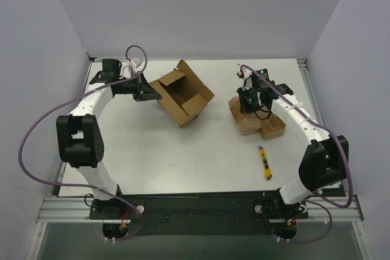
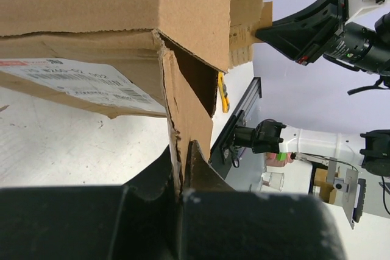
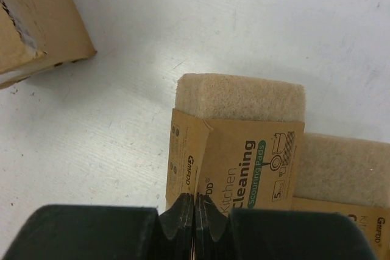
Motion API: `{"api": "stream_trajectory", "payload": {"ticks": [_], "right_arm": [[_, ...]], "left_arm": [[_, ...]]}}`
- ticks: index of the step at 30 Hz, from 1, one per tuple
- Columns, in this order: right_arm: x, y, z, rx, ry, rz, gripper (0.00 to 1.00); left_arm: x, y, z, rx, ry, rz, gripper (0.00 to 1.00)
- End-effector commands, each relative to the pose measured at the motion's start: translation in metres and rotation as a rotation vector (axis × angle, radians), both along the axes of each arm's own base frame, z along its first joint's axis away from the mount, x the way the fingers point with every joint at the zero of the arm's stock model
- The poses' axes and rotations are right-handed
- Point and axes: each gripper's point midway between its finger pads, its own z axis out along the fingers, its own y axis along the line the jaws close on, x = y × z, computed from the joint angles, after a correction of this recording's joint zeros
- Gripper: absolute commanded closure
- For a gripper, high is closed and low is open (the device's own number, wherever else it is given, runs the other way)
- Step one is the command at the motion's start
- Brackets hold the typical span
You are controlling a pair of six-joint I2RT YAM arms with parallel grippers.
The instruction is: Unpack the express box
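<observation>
The express box (image 1: 183,92) lies open at the table's middle, its flaps spread. In the left wrist view the express box (image 2: 122,16) shows a white label (image 2: 79,83) on its side. My left gripper (image 1: 148,92) is shut on a torn cardboard flap edge (image 2: 183,120) at the box's left side; in the left wrist view the left gripper (image 2: 181,172) has its jaws pressed on the cardboard. My right gripper (image 1: 247,98) is shut on the paper sleeve of a scouring pad pack (image 3: 244,144), which is lifted off the table; the right gripper (image 3: 195,211) shows a thin sliver of sleeve between its jaws.
One more brown scouring pad pack lies beside the held one; it also shows in the right wrist view (image 3: 341,168). A yellow utility knife (image 1: 265,163) lies front right. A corner of the box (image 3: 36,22) shows at the right wrist view's upper left.
</observation>
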Motion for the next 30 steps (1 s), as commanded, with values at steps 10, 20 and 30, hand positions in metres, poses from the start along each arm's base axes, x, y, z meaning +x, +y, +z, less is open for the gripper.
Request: {"api": "stream_trajectory", "payload": {"ticks": [10,20,30], "right_arm": [[0.008,0.013,0.052,0.048,-0.110,-0.050,0.01],[0.001,-0.059,0.097,-0.284,-0.127,-0.259,0.00],[-0.012,-0.077,0.089,-0.340,-0.148,-0.262,0.00]], "left_arm": [[0.006,0.011,0.024,0.121,-0.157,0.002,0.10],[0.037,0.051,0.040,0.348,-0.319,0.077,0.04],[0.079,0.107,0.047,0.538,-0.330,0.203,0.03]]}}
